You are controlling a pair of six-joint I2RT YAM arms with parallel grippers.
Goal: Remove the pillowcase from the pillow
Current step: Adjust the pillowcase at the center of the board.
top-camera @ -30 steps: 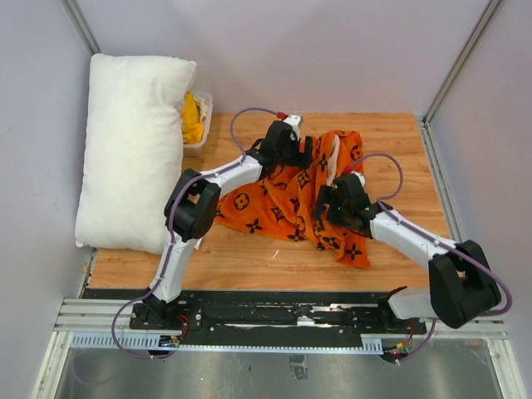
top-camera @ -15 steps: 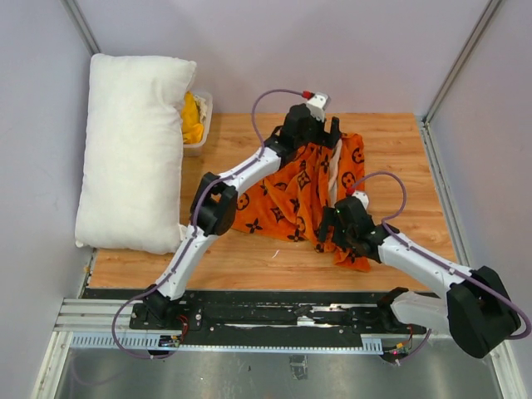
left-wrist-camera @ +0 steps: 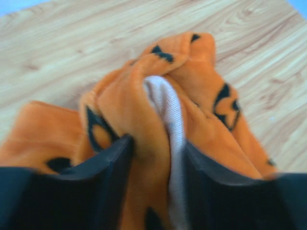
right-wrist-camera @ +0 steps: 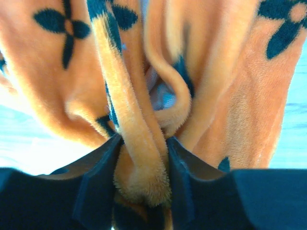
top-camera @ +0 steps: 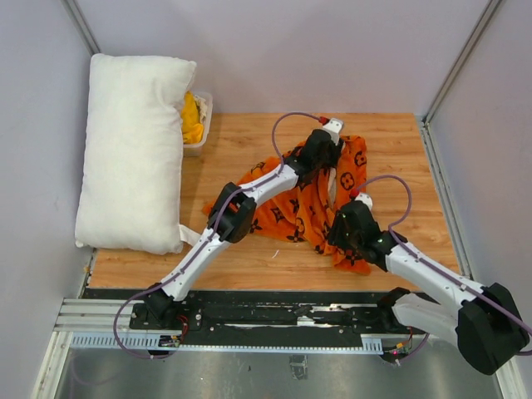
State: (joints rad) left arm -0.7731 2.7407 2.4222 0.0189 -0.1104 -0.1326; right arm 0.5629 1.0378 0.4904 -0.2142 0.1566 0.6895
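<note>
My left pincer is pinching a raised fold of the orange pillowcase at the far side of the crumpled heap, and the pale lining shows in the grip. My right pincer is clamped on another bunched fold at the heap's near right edge. The pillowcase lies on the wooden table, right of centre. The white pillow lies bare along the table's left side, apart from the case.

bin half hidden behind pillow, pillowcase blurred
</note>
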